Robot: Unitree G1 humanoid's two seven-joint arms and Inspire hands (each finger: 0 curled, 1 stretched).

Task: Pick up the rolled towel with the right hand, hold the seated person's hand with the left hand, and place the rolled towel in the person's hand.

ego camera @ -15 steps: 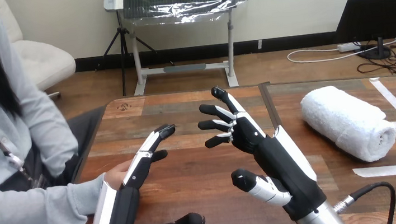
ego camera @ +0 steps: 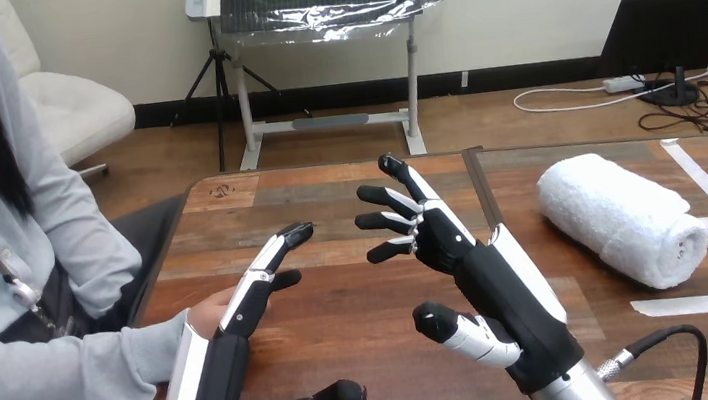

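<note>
A white rolled towel (ego camera: 622, 218) lies on its side on our wooden worktop (ego camera: 352, 306), with nothing touching it. To the left of the towel, well apart from it, our right hand (ego camera: 467, 257) is held up with fingers spread wide and thumb out, holding nothing. Farther left of the towel, our left hand (ego camera: 224, 371) reaches forward with fingers straight and thumb splayed, gripping nothing. Farthest left of the towel, the person's hand (ego camera: 208, 311) rests just behind our left hand's fingers; we cannot tell whether they touch.
</note>
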